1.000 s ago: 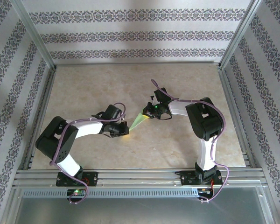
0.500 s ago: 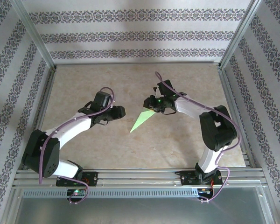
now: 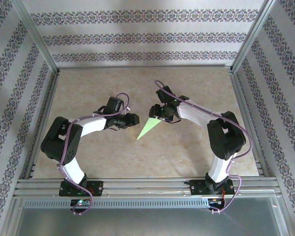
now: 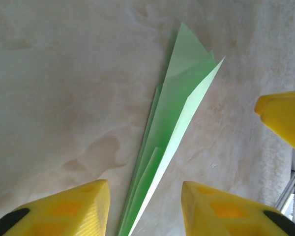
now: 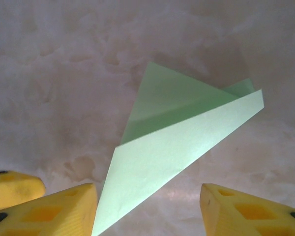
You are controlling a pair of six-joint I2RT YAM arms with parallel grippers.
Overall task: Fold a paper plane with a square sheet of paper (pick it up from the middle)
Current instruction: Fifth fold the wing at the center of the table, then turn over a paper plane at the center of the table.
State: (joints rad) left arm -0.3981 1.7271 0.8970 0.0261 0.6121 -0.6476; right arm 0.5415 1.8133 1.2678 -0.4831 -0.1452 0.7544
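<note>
The square sheet of paper is folded into a slim, pointed light green paper plane (image 3: pixel 148 128). It lies flat on the table, its tip toward the near left. In the left wrist view the paper plane (image 4: pixel 174 137) runs lengthwise between the yellow fingers of my left gripper (image 4: pixel 143 189), which is open and not touching it. My left gripper (image 3: pixel 136 119) sits just left of the plane. My right gripper (image 3: pixel 154 112) hovers at the wide tail end, also open. In the right wrist view the plane (image 5: pixel 167 147) lies between the spread fingers of my right gripper (image 5: pixel 148 189).
The beige marbled table (image 3: pixel 196 147) is bounded by aluminium rails at the near edge (image 3: pixel 137 184) and patterned walls (image 3: pixel 137 37) on three sides. A fingertip of the right gripper (image 4: pixel 285 118) shows at the right of the left wrist view.
A second ago both grippers were shut on the plane between them. Both have opened and let go. The plane now lies on the table; the left gripper moved up and toward the far side.
</note>
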